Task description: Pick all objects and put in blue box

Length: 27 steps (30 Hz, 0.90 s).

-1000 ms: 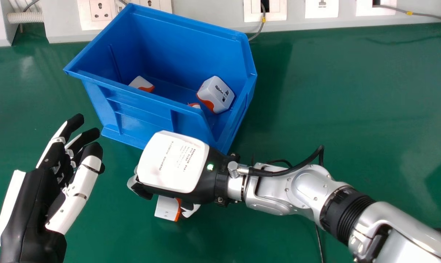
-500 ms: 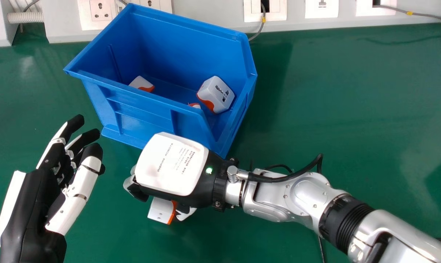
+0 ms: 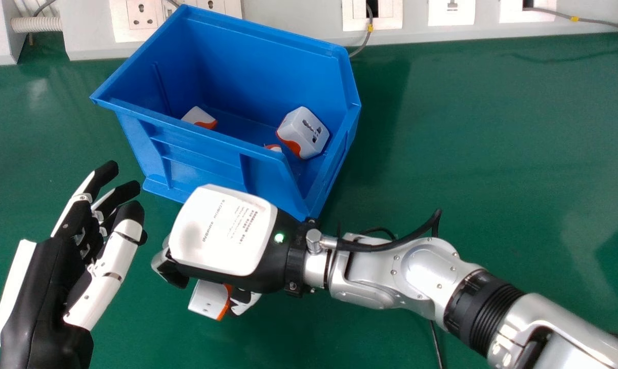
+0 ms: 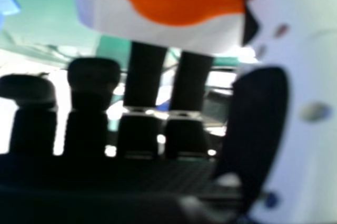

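My right hand (image 3: 227, 230) is just in front of the blue box (image 3: 206, 148), back upward, with a white-and-orange adapter (image 3: 207, 300) held beneath it. In the right hand view the adapter (image 4: 158, 3) lies between the curled fingers and the thumb of my right hand (image 4: 258, 124). Inside the box are a white adapter (image 3: 303, 133) against the right side, another (image 3: 199, 118) at the left, and a small part of a third (image 3: 273, 147) behind the front wall. My left hand (image 3: 42, 287) stays at the left, fingers relaxed and slightly bent, holding nothing.
The green table (image 3: 483, 154) stretches to the right of the box. Behind it runs a pale trunking with sockets (image 3: 372, 15) and thin grey cables. My right forearm crosses the lower right, a black cable looping above it.
My right hand has moved left and slightly toward the near edge, carrying the adapter with it. The left hand, the box and its contents have stayed put.
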Tool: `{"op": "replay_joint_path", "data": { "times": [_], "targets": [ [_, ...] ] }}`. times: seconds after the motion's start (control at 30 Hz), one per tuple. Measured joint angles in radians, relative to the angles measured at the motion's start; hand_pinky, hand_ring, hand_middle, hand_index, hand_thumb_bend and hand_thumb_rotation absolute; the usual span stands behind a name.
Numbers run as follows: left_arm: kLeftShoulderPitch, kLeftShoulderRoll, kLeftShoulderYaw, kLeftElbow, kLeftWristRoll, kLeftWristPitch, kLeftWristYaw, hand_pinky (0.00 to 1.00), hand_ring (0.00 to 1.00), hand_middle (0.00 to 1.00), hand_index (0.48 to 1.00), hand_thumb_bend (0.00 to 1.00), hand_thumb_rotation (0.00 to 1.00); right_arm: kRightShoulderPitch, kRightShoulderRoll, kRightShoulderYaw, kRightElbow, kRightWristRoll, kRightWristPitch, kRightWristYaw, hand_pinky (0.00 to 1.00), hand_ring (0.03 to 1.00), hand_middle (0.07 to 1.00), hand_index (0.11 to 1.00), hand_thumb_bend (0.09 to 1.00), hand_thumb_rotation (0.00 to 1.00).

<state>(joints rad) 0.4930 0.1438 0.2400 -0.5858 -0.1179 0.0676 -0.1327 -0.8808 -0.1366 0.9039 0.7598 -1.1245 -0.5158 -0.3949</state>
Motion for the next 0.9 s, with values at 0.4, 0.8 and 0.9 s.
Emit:
{"op": "replay_joint_path", "data": {
  "times": [0.4,0.8,0.9],
  "targets": [
    [-0.003,0.000,-0.001,0.000,0.002,0.000,0.000,0.77,0.86,0.87,0.915,0.32,0.59,0.005,-0.018,-0.038,-0.050,0.037,0.002,0.098,0.07,0.101,0.454,0.467,0.529,0.00],
    [-0.010,0.000,-0.001,0.002,0.010,0.000,0.001,0.77,0.86,0.87,0.916,0.32,0.59,0.005,-0.018,-0.045,-0.049,0.037,0.002,0.118,0.06,0.093,0.480,0.467,0.528,0.00],
    [-0.011,0.000,-0.001,0.002,0.011,0.000,0.001,0.77,0.86,0.87,0.916,0.32,0.59,0.005,-0.017,-0.045,-0.049,0.037,0.002,0.118,0.06,0.093,0.478,0.467,0.529,0.00]
  ]
}}
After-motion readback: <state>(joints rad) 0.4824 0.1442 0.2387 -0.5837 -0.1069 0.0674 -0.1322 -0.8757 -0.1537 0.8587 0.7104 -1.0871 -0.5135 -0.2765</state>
